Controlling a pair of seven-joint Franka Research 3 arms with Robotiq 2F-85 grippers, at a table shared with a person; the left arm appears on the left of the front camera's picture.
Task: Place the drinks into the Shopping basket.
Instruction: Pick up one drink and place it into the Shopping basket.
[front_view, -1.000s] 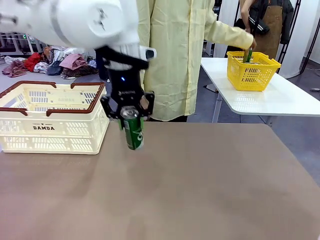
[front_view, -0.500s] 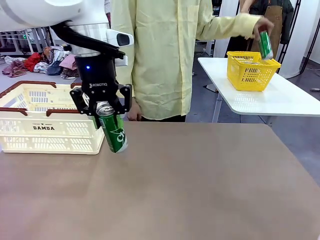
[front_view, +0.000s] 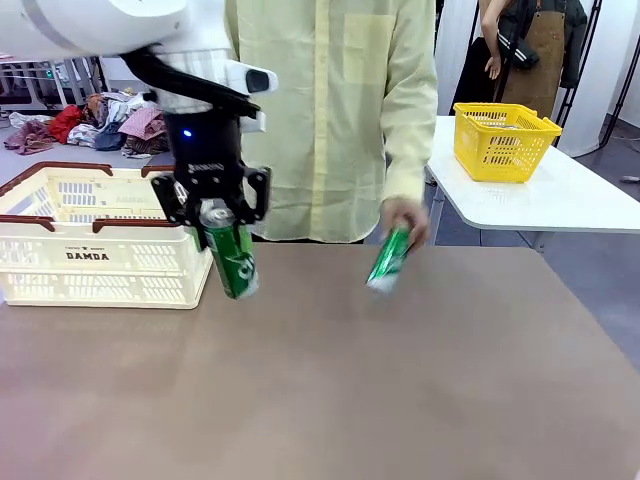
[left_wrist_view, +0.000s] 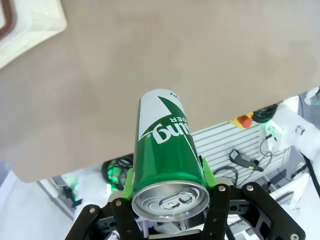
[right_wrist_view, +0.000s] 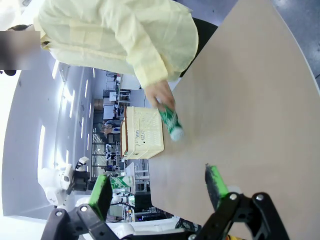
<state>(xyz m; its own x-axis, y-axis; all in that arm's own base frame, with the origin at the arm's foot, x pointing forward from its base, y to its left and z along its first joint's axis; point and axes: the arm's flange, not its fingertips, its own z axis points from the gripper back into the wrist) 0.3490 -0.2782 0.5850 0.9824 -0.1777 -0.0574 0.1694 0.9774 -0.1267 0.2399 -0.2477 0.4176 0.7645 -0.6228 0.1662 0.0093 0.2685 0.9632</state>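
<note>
Front view: your left pincer (front_view: 222, 218) holds the green can (front_view: 232, 258), now moved beside the basket (front_view: 100, 262), not yet over it; a hand (front_view: 403, 213) has brought a second can (front_view: 388, 258) to the desk (front_view: 420, 380). Your right pincer (right_wrist_view: 157, 187) gapes wide, empty.

You face a plain brown table (front_view: 420, 380). Beyond it, to the right, a white table (front_view: 560, 205) carries a yellow basket (front_view: 503, 140). Clothes (front_view: 120, 125) lie heaped far left, and the floor (front_view: 600, 265) is grey.

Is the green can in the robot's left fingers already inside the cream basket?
No, the green can, held by the left gripper, hangs over the table outside the Shopping basket.
</note>
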